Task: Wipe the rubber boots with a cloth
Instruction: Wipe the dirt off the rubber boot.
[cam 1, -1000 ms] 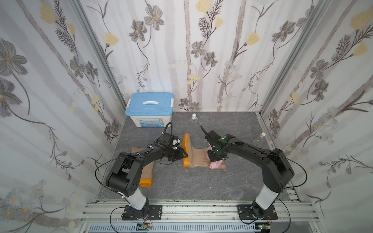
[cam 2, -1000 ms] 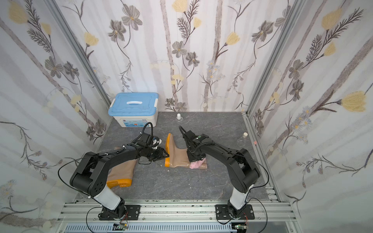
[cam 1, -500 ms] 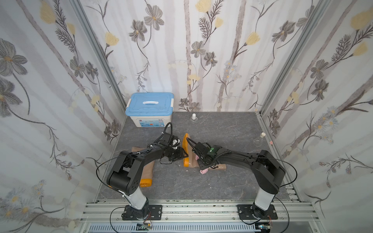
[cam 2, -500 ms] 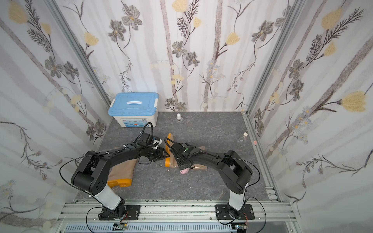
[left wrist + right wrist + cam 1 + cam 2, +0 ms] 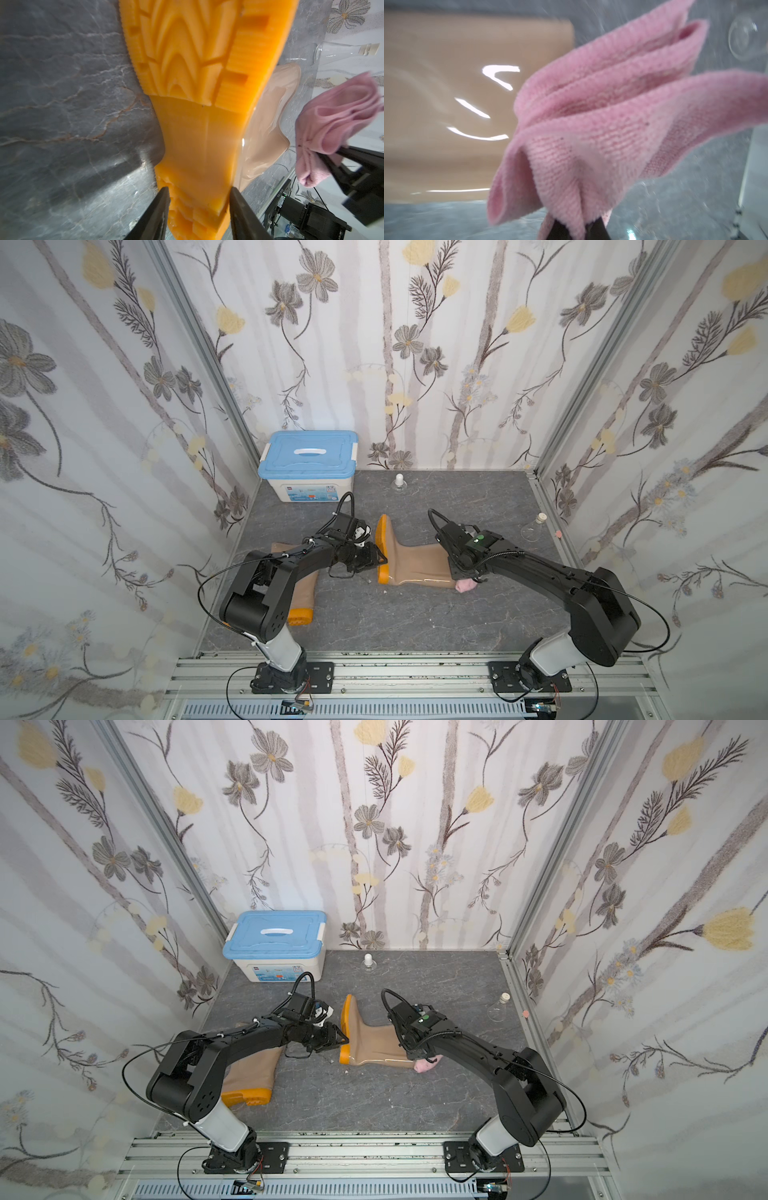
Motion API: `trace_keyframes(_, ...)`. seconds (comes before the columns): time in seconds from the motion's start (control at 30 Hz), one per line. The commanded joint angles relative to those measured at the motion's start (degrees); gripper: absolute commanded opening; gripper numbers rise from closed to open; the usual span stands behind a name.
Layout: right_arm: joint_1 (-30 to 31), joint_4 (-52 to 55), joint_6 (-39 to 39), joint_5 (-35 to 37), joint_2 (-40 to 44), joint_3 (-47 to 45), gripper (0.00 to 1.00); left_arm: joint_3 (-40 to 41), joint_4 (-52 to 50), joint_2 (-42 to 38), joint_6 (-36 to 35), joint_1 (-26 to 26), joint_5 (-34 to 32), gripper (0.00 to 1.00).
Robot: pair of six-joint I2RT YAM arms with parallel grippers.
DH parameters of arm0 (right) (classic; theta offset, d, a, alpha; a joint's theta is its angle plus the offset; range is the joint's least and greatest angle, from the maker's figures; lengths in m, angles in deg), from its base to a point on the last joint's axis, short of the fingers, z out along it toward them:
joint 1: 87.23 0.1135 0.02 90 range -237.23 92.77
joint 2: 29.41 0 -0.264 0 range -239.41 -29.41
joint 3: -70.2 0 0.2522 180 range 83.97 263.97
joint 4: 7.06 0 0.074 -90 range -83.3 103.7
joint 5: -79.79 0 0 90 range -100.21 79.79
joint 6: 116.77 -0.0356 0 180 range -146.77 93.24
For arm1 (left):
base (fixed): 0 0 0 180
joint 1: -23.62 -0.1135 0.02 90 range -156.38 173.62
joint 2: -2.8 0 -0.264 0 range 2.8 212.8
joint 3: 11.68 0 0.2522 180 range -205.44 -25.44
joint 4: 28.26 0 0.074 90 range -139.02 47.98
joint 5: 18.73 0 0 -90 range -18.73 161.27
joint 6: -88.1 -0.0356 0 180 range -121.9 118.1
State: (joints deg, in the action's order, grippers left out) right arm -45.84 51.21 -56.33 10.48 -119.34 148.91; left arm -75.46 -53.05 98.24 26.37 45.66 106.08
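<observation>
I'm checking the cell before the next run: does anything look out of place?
Both rubber boots lie on their sides: the middle boot, gripped near the heel by the left claw, and the other boot under the left arm. Small pale crumbs dot the floor by that heel, and the pink cloth shows dark specks.

A glossy tan rubber boot (image 5: 415, 568) is lying on its side mid-way across the grey marbled tabletop (image 5: 374, 626), with its sole turned left. A matching second tan rubber boot (image 5: 305, 593) is lying further left and nearer the front. A bunched pink towelling cloth (image 5: 465, 585) is held in the right claw just beside the first boot's shaft end, on the right. A blue-lidded white plastic box (image 5: 309, 464) is standing behind on the left. A small white-capped bottle (image 5: 399, 481) is standing behind at the centre, and a clear glass flask (image 5: 532, 531) is standing far right.
</observation>
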Motion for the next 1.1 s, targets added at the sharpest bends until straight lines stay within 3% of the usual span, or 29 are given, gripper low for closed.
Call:
trace_keyframes(0.0, 0.02, -8.43, 2.06, -9.82, -6.46, 8.40, 0.00, 0.81, -5.61, 0.56, -0.51, -0.42, -11.10, 0.48)
trace_keyframes(0.13, -0.07, -7.52, 4.39, -15.62, -20.35, 26.42, 0.00, 1.13, -5.58, 0.53, -0.58, -0.42, -11.14, 0.48)
trace_keyframes(0.27, -0.98, -7.31, 6.59, -19.82, -30.22, 38.94, 0.00, 1.31, -5.50, 0.58, -0.59, -0.44, -11.21, 0.48)
trace_keyframes(0.5, -1.97, -6.70, 8.14, -30.19, -39.90, 50.53, 0.00, 0.91, -5.63, 1.19, -0.50, -0.42, -10.81, 0.48)
trace_keyframes(0.67, -1.00, -5.49, 11.45, -38.86, -40.01, 48.17, 0.00, 0.62, -5.51, 1.88, -0.43, -0.51, -10.60, 0.47)
trace_keyframes(1.07, 4.75, -4.41, 13.37, -41.91, -27.09, 25.51, 0.00, 0.45, -5.16, 2.04, -0.04, -0.84, -10.37, 0.47)
